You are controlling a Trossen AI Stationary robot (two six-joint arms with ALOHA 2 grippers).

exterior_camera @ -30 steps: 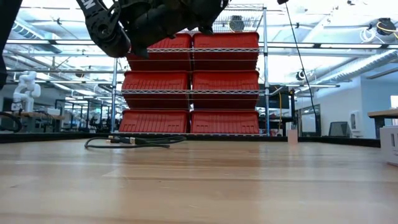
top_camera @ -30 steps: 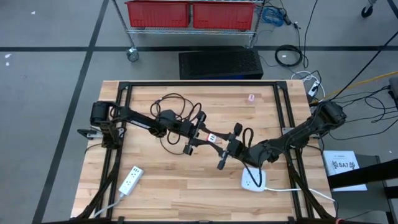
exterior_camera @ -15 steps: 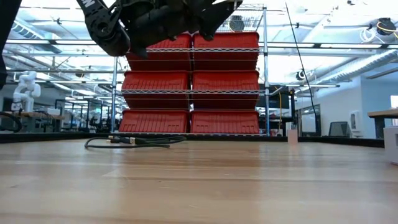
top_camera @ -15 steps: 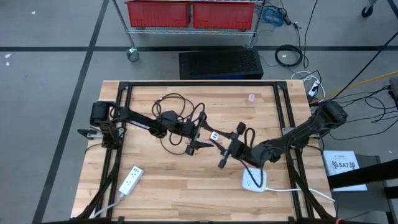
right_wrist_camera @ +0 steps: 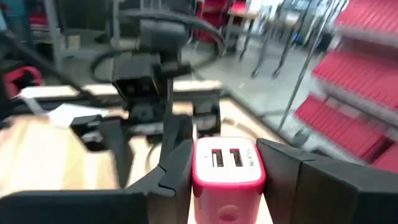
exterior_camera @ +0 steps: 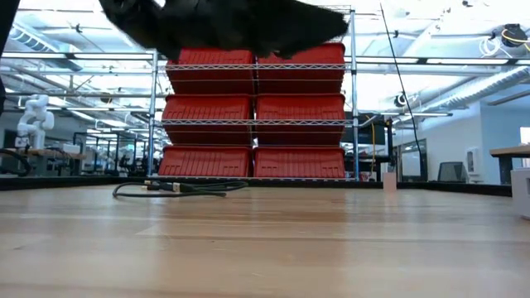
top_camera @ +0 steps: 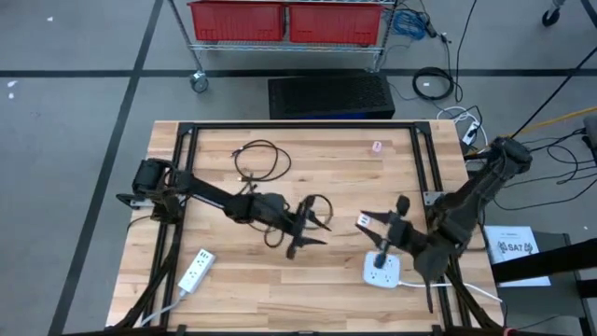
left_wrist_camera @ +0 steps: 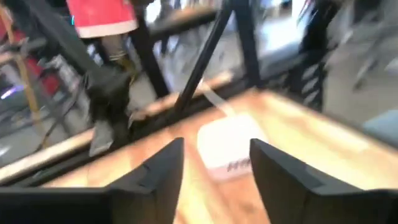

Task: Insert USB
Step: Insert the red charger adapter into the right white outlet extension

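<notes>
While the right gripper point(right_wrist_camera: 224, 180) clamps a charger point(right_wrist_camera: 227, 167) between its fingers, the left gripper point(left_wrist_camera: 214, 168) gapes empty; the cable point(top_camera: 258, 159) lies unplugged.

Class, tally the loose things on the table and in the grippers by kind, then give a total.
White power strips: 2
Black cable: 1
USB charger, held in the right gripper: 1
Small pink item: 1
Total: 5
</notes>
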